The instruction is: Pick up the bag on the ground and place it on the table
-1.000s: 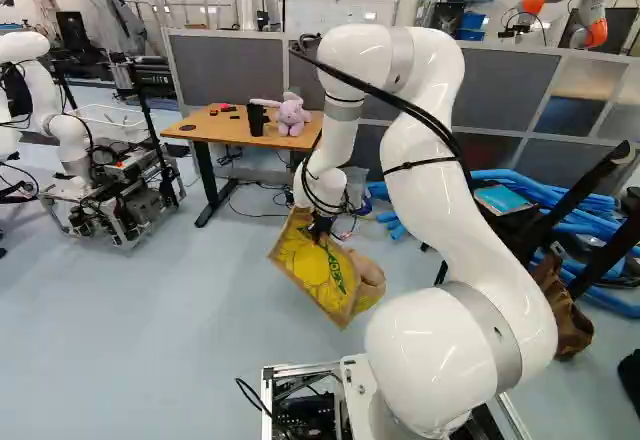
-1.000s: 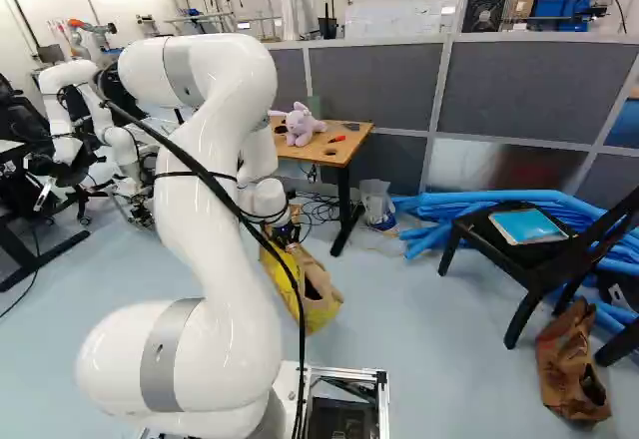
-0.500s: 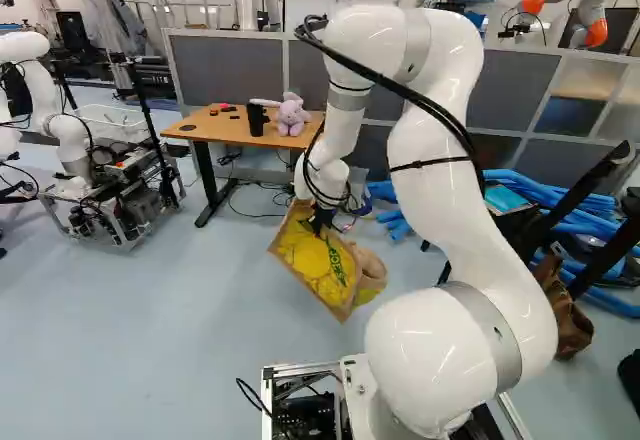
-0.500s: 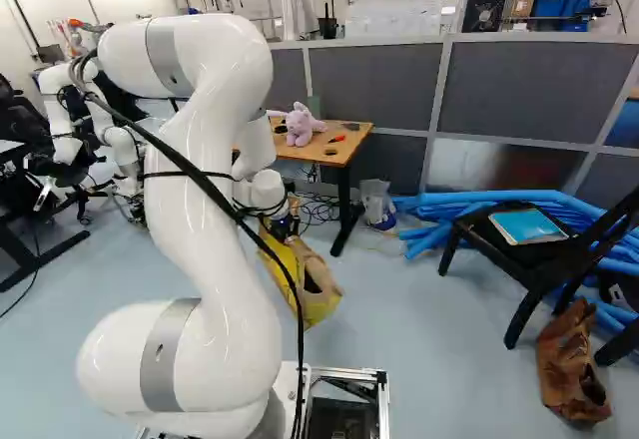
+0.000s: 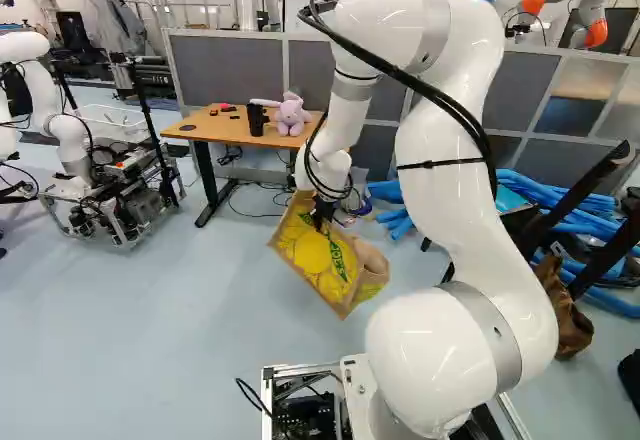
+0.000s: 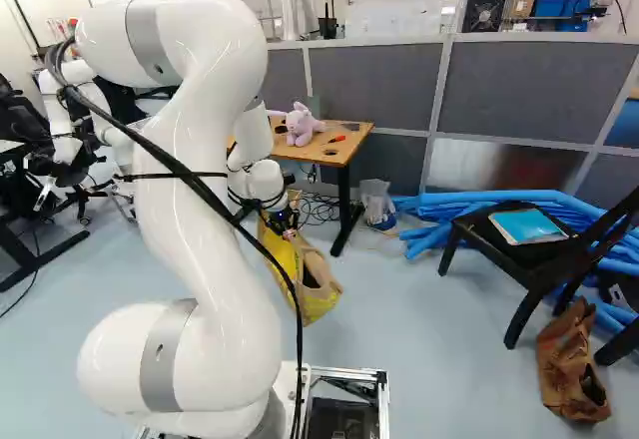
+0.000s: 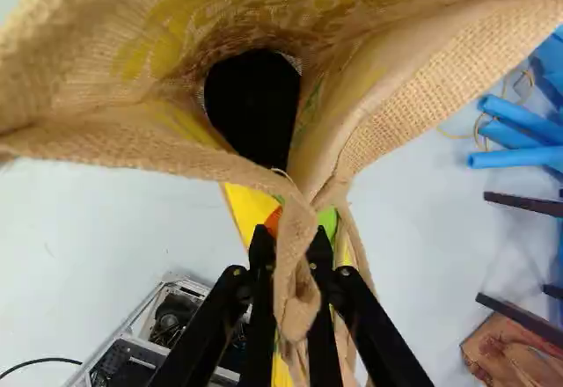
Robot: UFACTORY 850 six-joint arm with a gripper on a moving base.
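Workshop floor (image 5: pixel 150 340) | we clamp the bag (image 5: pixel 318 256) by its top in our gripper (image 7: pixel 290 233) | it tilts beneath the jaws, lower than the table (image 5: pixel 215 133), short of its near edge

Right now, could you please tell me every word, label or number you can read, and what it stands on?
Bag: green lettering on its yellow side, too small and tilted to quote.
Flat blue item on the black chair: any print is too small to read.
Nothing else reads clearly.
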